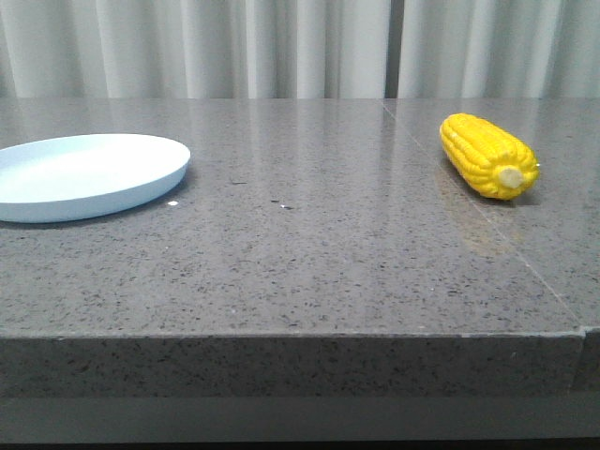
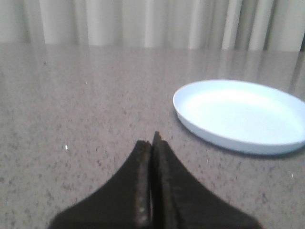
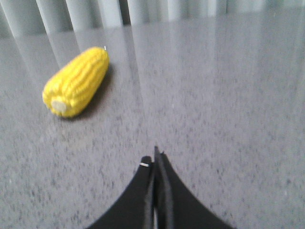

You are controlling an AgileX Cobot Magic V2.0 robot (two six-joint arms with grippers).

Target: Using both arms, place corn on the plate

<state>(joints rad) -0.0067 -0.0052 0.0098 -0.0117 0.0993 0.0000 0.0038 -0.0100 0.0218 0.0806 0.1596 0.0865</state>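
the left gripper (image 2: 153,143) shows only in its own wrist view: two black, angular fingers with rough, grainy inner faces, pressed flat together into one sharp wedge with nothing between them. it is well above bare stone. just beyond it and off to one side lies the plate (image 2: 240,114), apart from the fingertips.

the right gripper (image 3: 155,160) looks the same in its wrist view: dark matte fingers closed tip to tip, holding nothing, with a small pale fleck on one tip. the corn (image 3: 76,82) lies well away from it on the table, untouched.

in the front view neither arm appears. the plate (image 1: 89,173) sits at the far left, partly cut by the picture edge; it is round, shallow, smooth and plain, pale blue-white with a low raised rim. the corn (image 1: 488,155) lies on its side at the far right, well apart from the plate, its pale stub end turned toward the near edge. it is bright yellow, with neat lengthwise rows of kernels. the table (image 1: 309,253) is polished grey speckled stone with a thick squared front edge and a thin seam running past the corn. pale pleated curtains (image 1: 281,47) hang behind.
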